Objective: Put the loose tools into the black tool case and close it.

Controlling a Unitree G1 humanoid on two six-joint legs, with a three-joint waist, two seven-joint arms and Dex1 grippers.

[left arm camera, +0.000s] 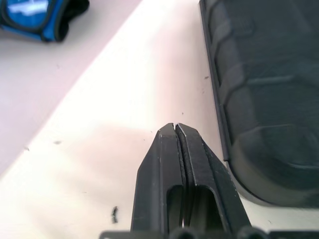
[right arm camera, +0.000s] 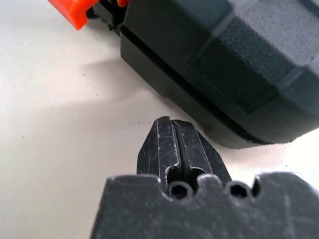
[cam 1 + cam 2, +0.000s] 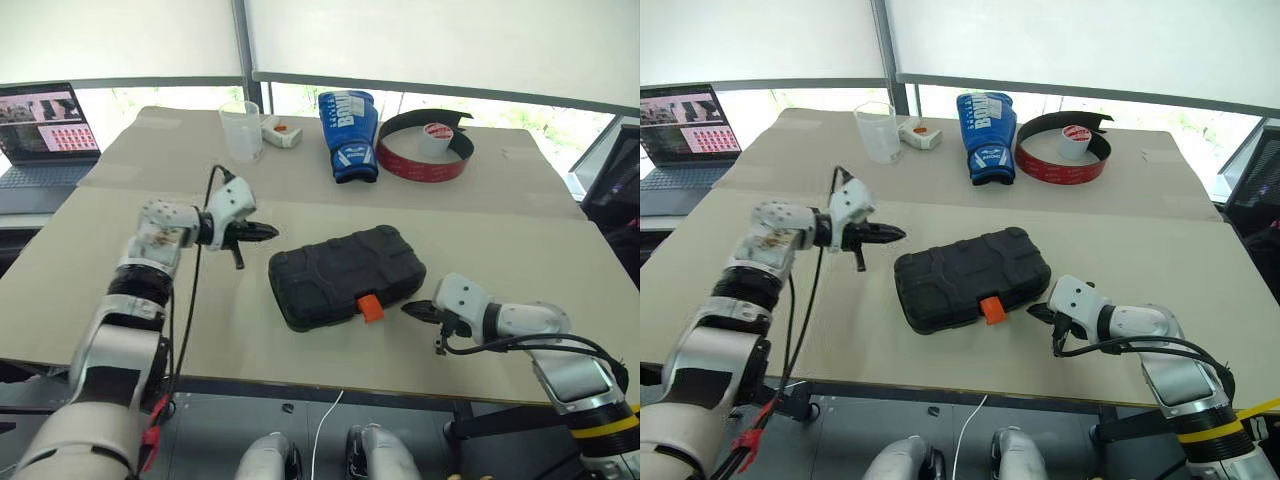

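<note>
From the head views, you see the black tool case (image 3: pixel 346 276) lying closed mid-desk (image 3: pixel 560 250), flanked by both arms. Left wrist view: left gripper (image 1: pixel 175 130) clenched, empty, beside it. Right wrist view: right gripper (image 2: pixel 169 124) clenched, empty, likely poised near the orange latch (image 2: pixel 75 12).

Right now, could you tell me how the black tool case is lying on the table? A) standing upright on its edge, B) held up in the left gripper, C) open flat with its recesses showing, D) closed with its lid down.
D: the black tool case lies flat on the table with its lid down and its orange latch at the front; both grippers are beside it, shut and empty.
</note>
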